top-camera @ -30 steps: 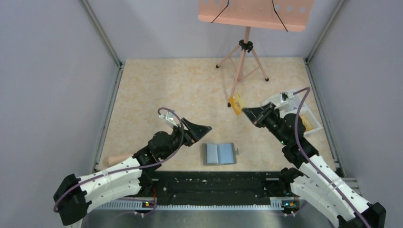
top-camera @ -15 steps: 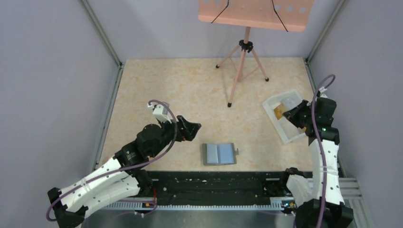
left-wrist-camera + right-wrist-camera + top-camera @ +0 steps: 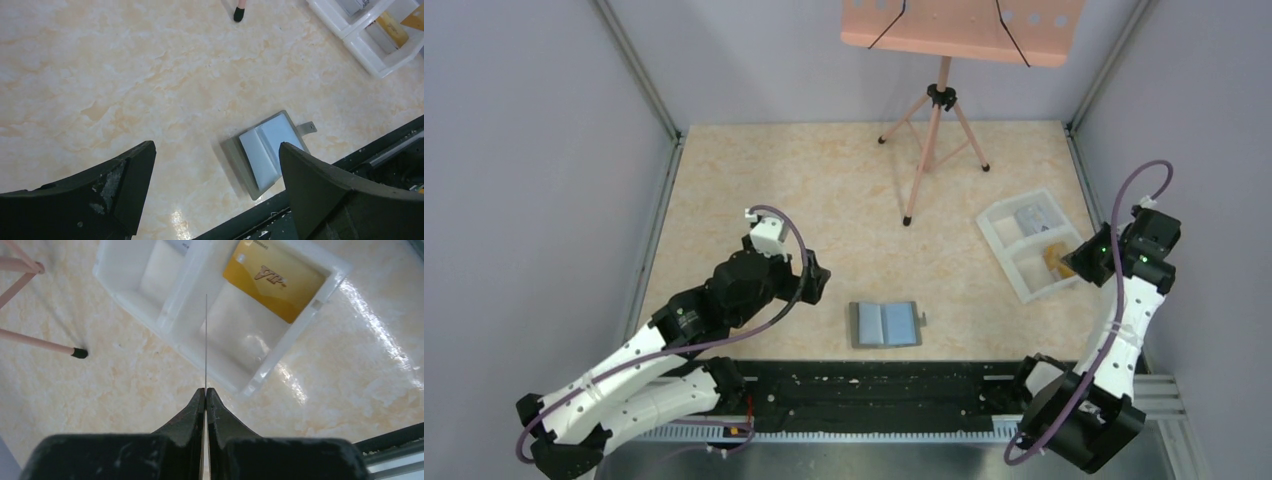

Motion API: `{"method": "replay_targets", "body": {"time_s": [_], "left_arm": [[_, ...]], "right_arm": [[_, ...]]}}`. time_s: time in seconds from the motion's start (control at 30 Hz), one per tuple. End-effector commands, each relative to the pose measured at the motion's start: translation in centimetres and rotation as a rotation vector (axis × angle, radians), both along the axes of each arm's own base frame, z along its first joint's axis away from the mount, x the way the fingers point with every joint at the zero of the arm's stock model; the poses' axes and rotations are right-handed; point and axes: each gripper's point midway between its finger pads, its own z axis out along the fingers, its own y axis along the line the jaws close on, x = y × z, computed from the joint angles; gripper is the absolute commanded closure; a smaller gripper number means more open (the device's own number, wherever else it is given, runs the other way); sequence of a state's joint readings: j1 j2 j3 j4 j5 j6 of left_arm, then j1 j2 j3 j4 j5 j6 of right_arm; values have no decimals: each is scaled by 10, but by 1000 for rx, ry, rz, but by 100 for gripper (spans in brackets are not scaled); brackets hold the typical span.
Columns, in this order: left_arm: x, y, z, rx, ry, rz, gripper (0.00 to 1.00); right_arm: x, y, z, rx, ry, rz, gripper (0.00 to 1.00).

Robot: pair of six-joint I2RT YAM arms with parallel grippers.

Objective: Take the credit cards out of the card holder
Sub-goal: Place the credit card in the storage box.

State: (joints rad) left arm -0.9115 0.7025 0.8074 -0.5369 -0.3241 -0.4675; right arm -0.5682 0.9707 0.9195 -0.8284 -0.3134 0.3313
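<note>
The card holder (image 3: 886, 324) lies open and flat near the table's front edge, its pale blue-grey pockets up; it also shows in the left wrist view (image 3: 270, 150). My left gripper (image 3: 817, 285) is open and empty, left of the holder and above it (image 3: 215, 147). My right gripper (image 3: 1076, 262) is shut on a thin credit card (image 3: 206, 340), seen edge-on, held above the white tray (image 3: 185, 285). A yellow credit card (image 3: 275, 277) lies in the tray's near compartment. A pale grey card (image 3: 1032, 218) lies in its far compartment.
The white tray (image 3: 996, 228) stands at the right by the wall. A pink music stand's tripod (image 3: 934, 130) stands at the back centre, with one foot (image 3: 78, 353) near the tray. A black rail (image 3: 874, 385) runs along the front edge.
My right arm swung from the table's middle to the right with the yellow card, to over the tray. My left gripper drew back to the left, away from the holder.
</note>
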Motion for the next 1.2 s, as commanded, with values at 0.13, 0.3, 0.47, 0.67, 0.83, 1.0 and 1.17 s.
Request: {"method": "replay_targets", "body": {"time_s": [0.13, 0.3, 0.47, 0.67, 0.83, 1.0, 1.17], "left_arm": [[4, 28, 23, 100, -117, 34, 1], [2, 27, 17, 116, -101, 17, 1], [2, 32, 14, 131, -102, 30, 1], [3, 36, 15, 137, -111, 48, 1], [4, 37, 14, 143, -112, 56, 1], [4, 38, 13, 145, -110, 60, 1], [5, 38, 13, 145, -110, 64, 1]], "right_arm": [[-1, -32, 2, -30, 3, -56, 100], [11, -37, -7, 21, -29, -72, 100], [16, -44, -20, 43, -37, -90, 100], [21, -52, -29, 46, -51, -97, 100], [24, -56, -39, 68, -57, -115, 100], [24, -61, -44, 70, -55, -128, 100], [26, -63, -48, 78, -65, -144, 100]]}}
